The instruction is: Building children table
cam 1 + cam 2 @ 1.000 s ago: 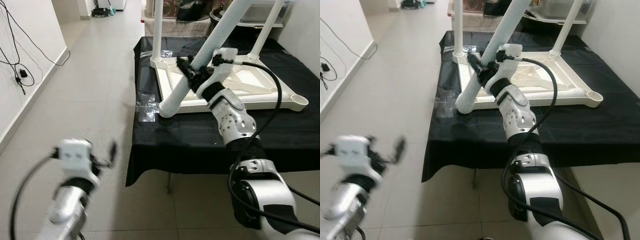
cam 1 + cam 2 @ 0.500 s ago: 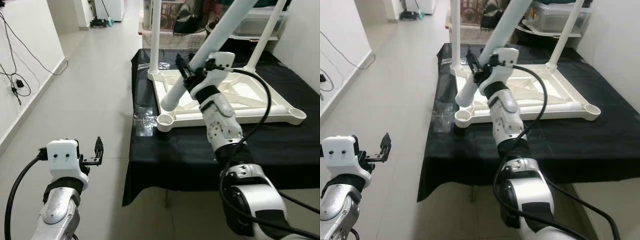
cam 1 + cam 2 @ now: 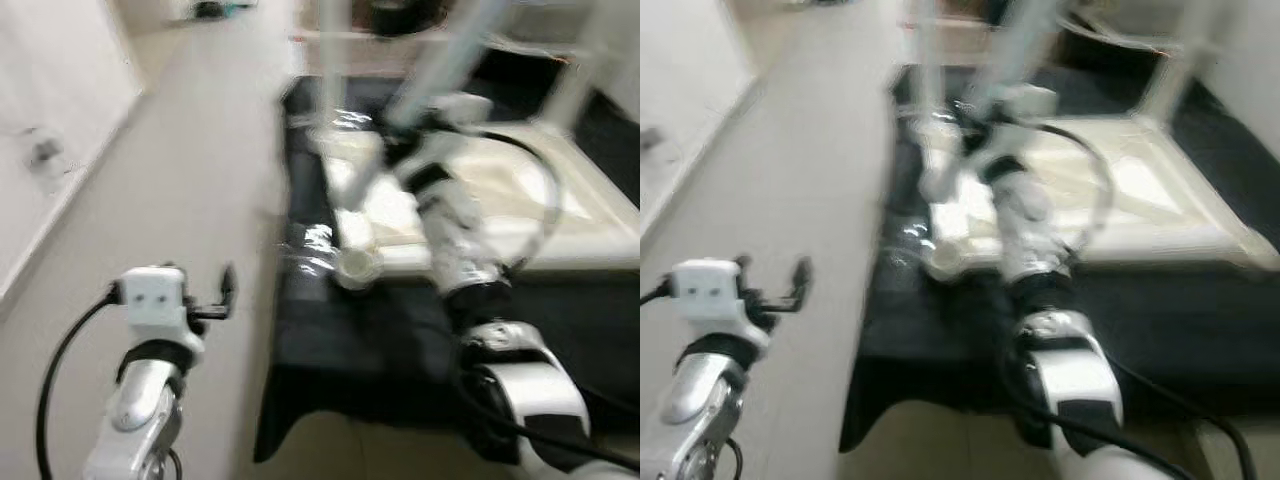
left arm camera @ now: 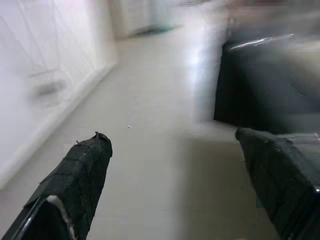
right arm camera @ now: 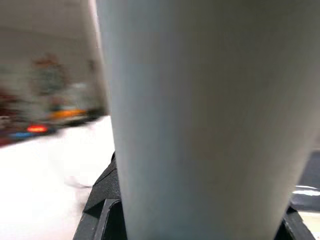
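A white children's table top [image 3: 500,190] lies upside down on a black-clothed table [image 3: 340,350], with white legs standing up from its far corners. My right gripper [image 3: 400,140] is shut on a slanted white leg [image 3: 440,60], which looms large in the right wrist view [image 5: 200,100]. The leg's lower end hangs just above the near-left corner socket [image 3: 358,268]. My left gripper [image 3: 228,290] is open over the floor, left of the table; its fingers [image 4: 75,185] stand wide apart with nothing between them. Everything is motion-blurred.
Clear tape is stuck at the cloth's left edge by the socket. A white wall with a cable [image 3: 45,150] runs along the left. Pale tiled floor [image 3: 200,170] stretches between wall and table.
The whole view has shifted and blurred, so the camera moved. The held leg's lower end came up off the corner socket, which now shows below it. My left gripper stays open.
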`<state>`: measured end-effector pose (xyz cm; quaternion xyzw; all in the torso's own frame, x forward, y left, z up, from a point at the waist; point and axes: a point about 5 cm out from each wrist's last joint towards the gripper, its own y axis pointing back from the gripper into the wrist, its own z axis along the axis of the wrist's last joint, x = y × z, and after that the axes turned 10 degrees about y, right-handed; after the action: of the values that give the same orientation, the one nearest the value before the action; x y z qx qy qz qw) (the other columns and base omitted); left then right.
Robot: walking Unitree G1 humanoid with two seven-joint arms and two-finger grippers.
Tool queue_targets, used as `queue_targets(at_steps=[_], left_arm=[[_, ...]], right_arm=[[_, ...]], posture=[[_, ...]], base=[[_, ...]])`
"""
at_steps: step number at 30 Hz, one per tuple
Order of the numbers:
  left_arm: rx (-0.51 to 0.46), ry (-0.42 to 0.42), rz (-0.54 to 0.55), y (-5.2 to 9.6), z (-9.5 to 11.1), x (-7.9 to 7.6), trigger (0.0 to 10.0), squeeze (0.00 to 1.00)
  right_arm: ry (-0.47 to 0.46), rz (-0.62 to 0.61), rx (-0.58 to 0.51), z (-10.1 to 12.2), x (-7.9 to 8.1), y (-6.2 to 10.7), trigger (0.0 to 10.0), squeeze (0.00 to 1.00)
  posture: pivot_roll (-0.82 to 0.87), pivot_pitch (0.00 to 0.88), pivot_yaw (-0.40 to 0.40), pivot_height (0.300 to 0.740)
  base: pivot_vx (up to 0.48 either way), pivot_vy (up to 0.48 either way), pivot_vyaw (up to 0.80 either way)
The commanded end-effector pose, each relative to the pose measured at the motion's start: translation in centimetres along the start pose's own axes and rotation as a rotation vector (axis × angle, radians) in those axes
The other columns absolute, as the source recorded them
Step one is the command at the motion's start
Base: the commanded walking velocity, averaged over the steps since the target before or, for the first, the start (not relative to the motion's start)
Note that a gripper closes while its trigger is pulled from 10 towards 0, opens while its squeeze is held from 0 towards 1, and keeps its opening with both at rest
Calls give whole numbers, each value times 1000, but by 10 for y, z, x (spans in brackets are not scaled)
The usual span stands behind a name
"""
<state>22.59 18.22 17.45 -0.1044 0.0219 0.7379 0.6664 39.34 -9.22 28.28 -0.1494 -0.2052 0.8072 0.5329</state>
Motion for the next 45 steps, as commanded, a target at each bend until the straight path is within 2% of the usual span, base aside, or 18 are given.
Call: queue_targets(at_steps=[1, 17, 19, 25, 29, 30, 31, 32, 33, 35, 45], left_arm=[[2, 14, -18, 0, -1, -5, 10000, 0], [22, 38, -32, 5, -8, -9, 10000, 0], [31, 40, -50, 8, -10, -14, 10000, 0], [44, 57, -69, 12, -13, -19, 10000, 0], [63, 70, -86, 19, -17, -26, 10000, 0], [72, 70, -96, 22, -18, -28, 10000, 0], [83, 79, -111, 27, -18, -34, 10000, 0], [83, 79, -111, 27, -18, -34, 10000, 0], [96, 93, -139, 32, -19, -41, 10000, 0], [103, 102, -156, 37, -19, -45, 10000, 0], [109, 106, -183, 50, -13, -58, 10000, 0]], right_arm=[[32, -13, -4, 1, -10, 3, 10000, 0], [60, -5, 5, 4, -12, -2, 10000, 0], [119, -37, 33, 4, -18, -2, 10000, 0], [137, -37, 46, 5, -21, -5, 10000, 0], [158, -2, 58, 7, -18, -11, 10000, 0], [144, 20, 67, 7, -16, -13, 10000, 0], [82, 64, 82, 6, -11, -17, 10000, 0], [82, 64, 82, 6, -11, -17, 10000, 0], [66, 131, 99, 6, -5, -22, 10000, 0], [73, 169, 114, 7, 0, -26, 10000, 0], [85, 222, 129, 25, 14, -47, 10000, 0]], posture=[[34, 105, -43, 740], [29, 104, -46, 740], [28, 108, -49, 740], [28, 124, -53, 740], [26, 143, -58, 740], [28, 159, -63, 740], [29, 178, -64, 740], [29, 178, -64, 740], [31, 195, -68, 740], [32, 211, -71, 740], [41, 271, -85, 740]], base=[[0, 0, 0], [0, 0, 0], [0, 0, -800], [0, 0, -757], [0, 0, 0], [0, 0, 0], [0, 0, 0], [0, 0, 0], [0, 0, 0], [0, 0, 0], [0, 0, 0]])
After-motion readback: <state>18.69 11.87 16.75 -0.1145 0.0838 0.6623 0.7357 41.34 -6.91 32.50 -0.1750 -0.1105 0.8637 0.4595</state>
